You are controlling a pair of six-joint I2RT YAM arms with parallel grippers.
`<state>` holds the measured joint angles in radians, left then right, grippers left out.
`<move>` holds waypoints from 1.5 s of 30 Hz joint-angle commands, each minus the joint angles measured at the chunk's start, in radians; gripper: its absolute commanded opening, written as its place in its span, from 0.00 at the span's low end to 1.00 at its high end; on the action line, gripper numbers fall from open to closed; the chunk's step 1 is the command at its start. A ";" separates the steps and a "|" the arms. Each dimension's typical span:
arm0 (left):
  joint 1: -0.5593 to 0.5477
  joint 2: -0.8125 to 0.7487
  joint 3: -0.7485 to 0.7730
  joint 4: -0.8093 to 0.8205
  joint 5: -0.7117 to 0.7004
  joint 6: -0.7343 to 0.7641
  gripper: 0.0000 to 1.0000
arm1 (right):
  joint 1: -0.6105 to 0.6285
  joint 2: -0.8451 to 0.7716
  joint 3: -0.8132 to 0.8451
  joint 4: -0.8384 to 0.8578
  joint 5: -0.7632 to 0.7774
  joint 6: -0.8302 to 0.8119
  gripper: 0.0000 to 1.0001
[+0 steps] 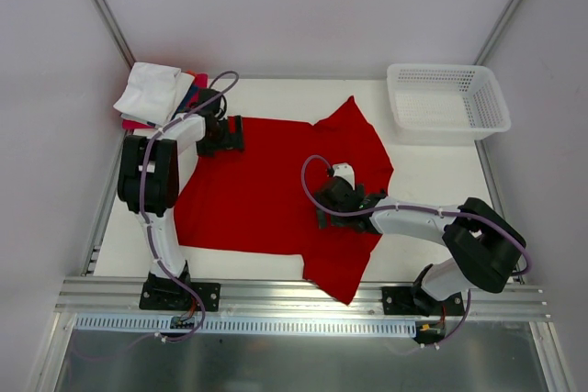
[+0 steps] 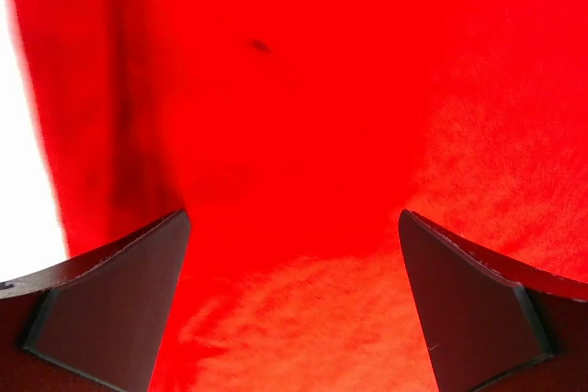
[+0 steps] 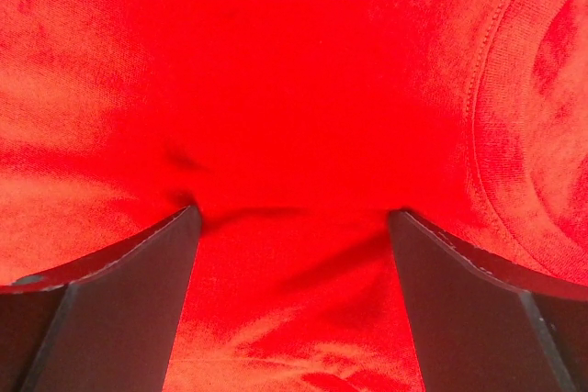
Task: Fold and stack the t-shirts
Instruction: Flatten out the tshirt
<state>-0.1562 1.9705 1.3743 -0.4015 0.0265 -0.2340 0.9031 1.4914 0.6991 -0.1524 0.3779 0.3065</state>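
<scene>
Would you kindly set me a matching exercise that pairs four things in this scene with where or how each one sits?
1. red t-shirt
2. white basket
3. folded shirts
4. right hand

A. far left corner
B. open, close over red cloth
C. far right corner
D. spread flat in the middle

Pairs: 1-D, 2-C, 3-A, 4-B

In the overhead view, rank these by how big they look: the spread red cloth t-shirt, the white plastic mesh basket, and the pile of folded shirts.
Largest to smallest:
1. the spread red cloth t-shirt, by far the largest
2. the white plastic mesh basket
3. the pile of folded shirts, white one on top, somewhat smaller than the basket
</scene>
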 commanded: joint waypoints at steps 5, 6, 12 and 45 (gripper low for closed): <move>0.112 -0.033 -0.011 0.064 0.066 0.030 0.99 | -0.006 0.055 -0.072 -0.141 -0.076 0.048 0.88; 0.121 -0.038 -0.012 0.066 0.043 0.035 0.99 | -0.006 0.053 -0.072 -0.141 -0.076 0.046 0.88; 0.135 -0.030 -0.006 0.010 -0.244 0.050 0.99 | -0.009 0.041 -0.076 -0.141 -0.083 0.036 0.88; 0.038 0.077 0.069 -0.019 0.188 0.005 0.97 | -0.009 0.061 -0.072 -0.134 -0.079 0.034 0.89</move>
<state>-0.1585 2.0262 1.4395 -0.3561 0.2386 -0.1997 0.9028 1.4929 0.6979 -0.1444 0.3813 0.3050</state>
